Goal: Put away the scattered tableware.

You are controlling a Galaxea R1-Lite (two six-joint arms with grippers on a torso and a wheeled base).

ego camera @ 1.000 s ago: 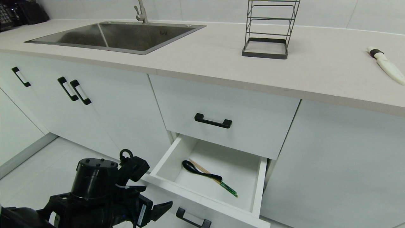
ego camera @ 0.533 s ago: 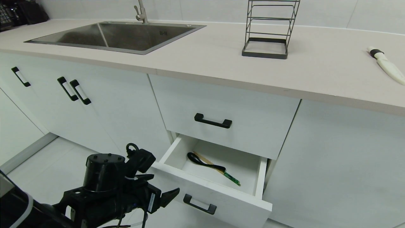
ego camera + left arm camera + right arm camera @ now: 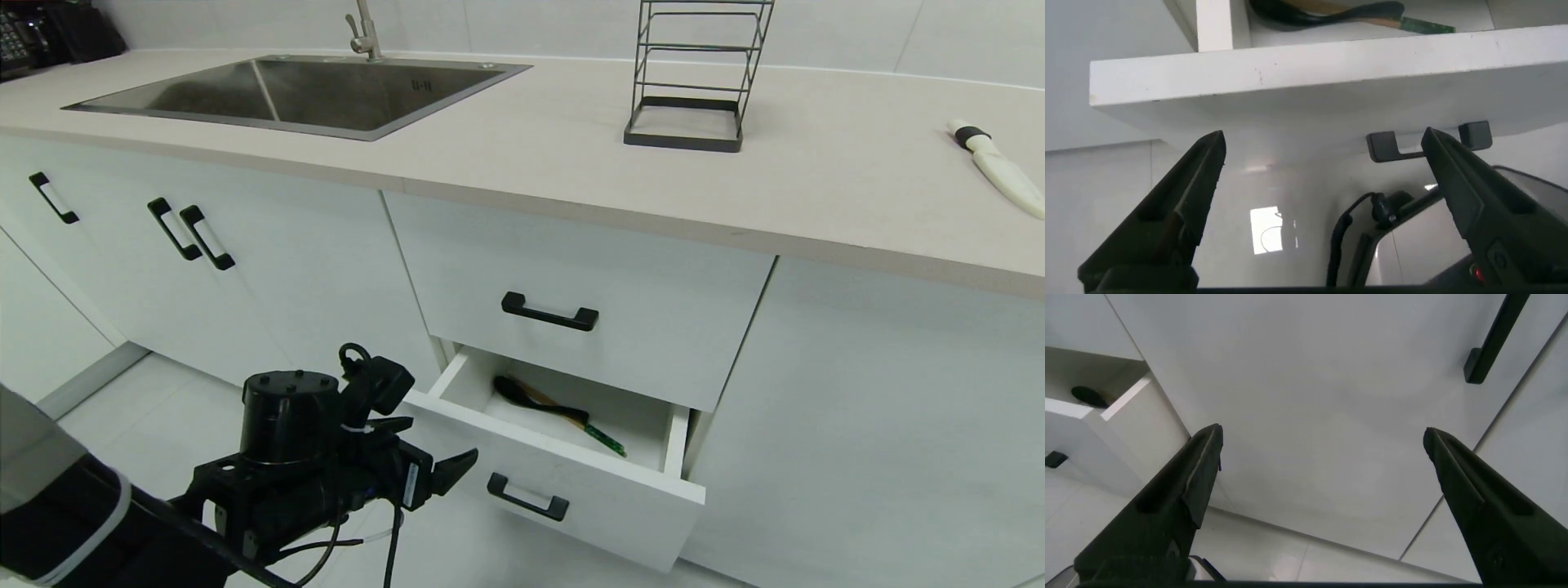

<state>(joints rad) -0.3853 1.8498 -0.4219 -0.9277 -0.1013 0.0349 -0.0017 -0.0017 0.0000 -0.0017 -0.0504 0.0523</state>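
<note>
One spoon (image 3: 522, 396), maybe two chopsticks (image 3: 606, 442), one drawer (image 3: 588, 478)

Surface finishes, kitchen unit
Brushed metal on sink (image 3: 343, 94); matt, stone-like beige on countertop (image 3: 531, 155); smooth white with faint sheen on drawer front (image 3: 604, 506); matt black on drawer handle (image 3: 524, 504); glossy black on spoon (image 3: 513, 389); wood tone on chopsticks (image 3: 604, 441), green-coated ends; black metal wire on rack (image 3: 682, 141); reflective gloss on floor (image 3: 1274, 229).

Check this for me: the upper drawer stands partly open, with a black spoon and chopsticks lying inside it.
Wrong drawer. The head view shows the lower drawer standing partly open, with the black spoon and chopsticks lying inside it. The upper drawer is shut.
</note>
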